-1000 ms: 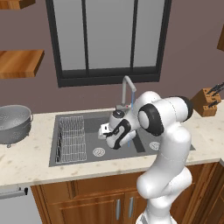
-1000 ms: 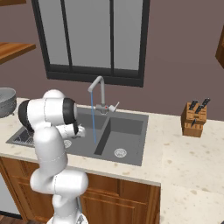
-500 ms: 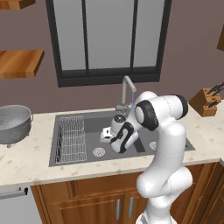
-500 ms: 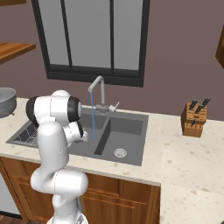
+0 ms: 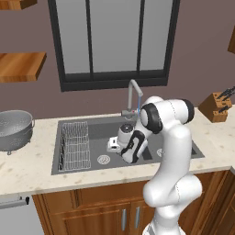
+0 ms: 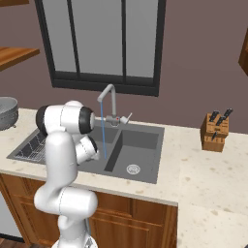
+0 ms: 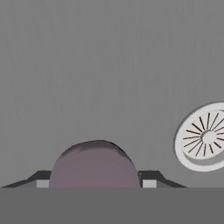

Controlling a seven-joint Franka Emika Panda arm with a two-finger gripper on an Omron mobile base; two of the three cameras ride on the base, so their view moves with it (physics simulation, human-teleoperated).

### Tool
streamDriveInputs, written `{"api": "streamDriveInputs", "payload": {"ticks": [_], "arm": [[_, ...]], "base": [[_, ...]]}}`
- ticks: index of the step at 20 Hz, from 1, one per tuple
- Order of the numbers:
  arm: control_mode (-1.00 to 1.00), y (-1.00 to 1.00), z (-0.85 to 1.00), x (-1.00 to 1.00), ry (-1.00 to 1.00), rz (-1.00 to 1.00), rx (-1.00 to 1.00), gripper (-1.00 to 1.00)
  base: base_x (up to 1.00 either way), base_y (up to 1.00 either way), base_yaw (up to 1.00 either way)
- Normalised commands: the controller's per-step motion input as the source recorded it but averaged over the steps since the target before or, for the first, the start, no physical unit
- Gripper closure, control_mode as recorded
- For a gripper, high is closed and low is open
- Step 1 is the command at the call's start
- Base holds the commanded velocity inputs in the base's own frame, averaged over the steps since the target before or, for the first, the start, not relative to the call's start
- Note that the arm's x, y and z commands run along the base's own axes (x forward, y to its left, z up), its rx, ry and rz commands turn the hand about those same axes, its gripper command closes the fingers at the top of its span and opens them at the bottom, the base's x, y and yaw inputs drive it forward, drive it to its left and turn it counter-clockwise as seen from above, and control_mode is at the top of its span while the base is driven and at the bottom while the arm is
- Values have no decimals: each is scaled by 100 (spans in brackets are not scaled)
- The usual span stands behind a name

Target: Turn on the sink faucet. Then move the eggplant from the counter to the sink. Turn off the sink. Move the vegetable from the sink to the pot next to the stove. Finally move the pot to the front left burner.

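Taking the sink (image 5: 94, 129) as my landmark and working from its left: on the counter (image 5: 32, 167) left of it sits a silver colander (image 5: 13, 129), which I have no business with. Inside the sink's left end lies the wire dish rack (image 5: 75, 146), so I work just to its right, over bare floor by the round drain (image 5: 103, 159), where nothing can snag the load. My gripper (image 5: 130, 158) hangs low in that left basin with its jaws part-way apart and closed on the eggplant (image 7: 94, 165), whose dull purple dome fills the gap between my two finger tips, with the drain off to one side on the grey floor below. I carry it low because I judge the step in hand is setting the vegetable down in the basin, and a short drop should stop a round, glossy thing from rolling. Behind the sink's middle stands the sink faucet (image 5: 134, 95), and a thin blue stream (image 6: 103, 138) falls from its spout into the left basin beside the divider, so I take it the water is on. Well to the right of the sink, a knife block (image 5: 217, 107) stands on the counter, out of my way.
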Motion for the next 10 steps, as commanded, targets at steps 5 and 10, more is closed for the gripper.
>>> {"api": "streamDriveInputs", "payload": {"ticks": [5,10], "arm": [[-100,0,-25,0,0,-2,0,100],[-100,0,-24,0,0,-1,0,100]], "base": [[0,0,0],[0,0,0]]}}
